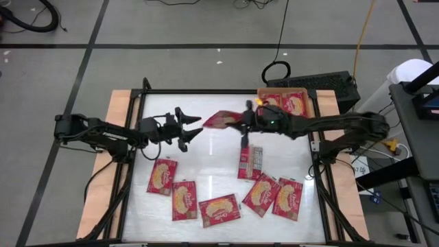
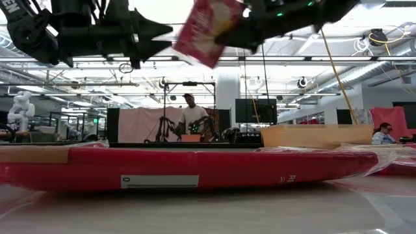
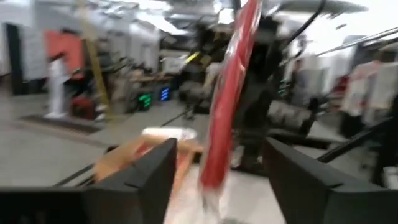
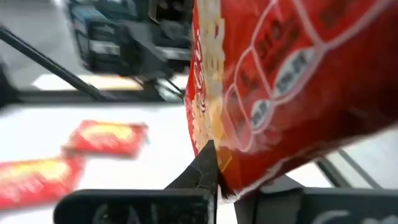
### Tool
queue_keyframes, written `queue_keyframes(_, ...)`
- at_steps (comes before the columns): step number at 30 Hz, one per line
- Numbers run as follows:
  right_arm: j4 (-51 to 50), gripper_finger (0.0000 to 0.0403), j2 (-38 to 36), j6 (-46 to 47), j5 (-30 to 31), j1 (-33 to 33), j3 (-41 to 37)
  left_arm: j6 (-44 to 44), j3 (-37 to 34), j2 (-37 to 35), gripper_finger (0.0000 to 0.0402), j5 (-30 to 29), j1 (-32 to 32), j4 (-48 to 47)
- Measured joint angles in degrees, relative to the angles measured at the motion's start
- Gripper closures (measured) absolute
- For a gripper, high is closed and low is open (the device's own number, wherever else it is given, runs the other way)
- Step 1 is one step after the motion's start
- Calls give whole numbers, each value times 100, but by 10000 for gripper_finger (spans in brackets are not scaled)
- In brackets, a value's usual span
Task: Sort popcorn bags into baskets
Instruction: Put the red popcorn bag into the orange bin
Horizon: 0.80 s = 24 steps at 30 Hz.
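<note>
The left end effector (image 1: 193, 128) hangs over the tabletop (image 1: 212, 154), fingers spread, empty. Just right of it, a popcorn bag (image 1: 221, 120) hangs in mid-air, pinched at its edge by the right end effector (image 1: 243, 121). It looks light, thin and floppy; an edge grip suits it. Behind, the orange tray (image 1: 263, 92) is half hidden by that arm.

Held popcorn bag (image 4: 298, 87) cut off by right wrist frame edges; blurred in left wrist view. Orange tray (image 1: 306, 103) partly hidden under right arm.
</note>
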Motion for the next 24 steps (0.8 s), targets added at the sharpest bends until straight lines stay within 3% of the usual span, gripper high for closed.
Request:
queue_keyframes(6,-1844,394,-1157,-93,477,-577,0,-40,0,0,109,-429,0,-537)
queue_keyframes(13,-2999,393,-1751,-843,433,-2059,0,-219,0,0,123,-432,-126,-781)
queue_keyframes(21,-4046,393,-1618,-975,-1399,-4120,-2,-240,0,0,166,-436,-279,-784)
queue_keyframes(24,-4343,392,-1479,-1225,-1741,-4622,-2,-243,0,0,179,-439,-302,-784)
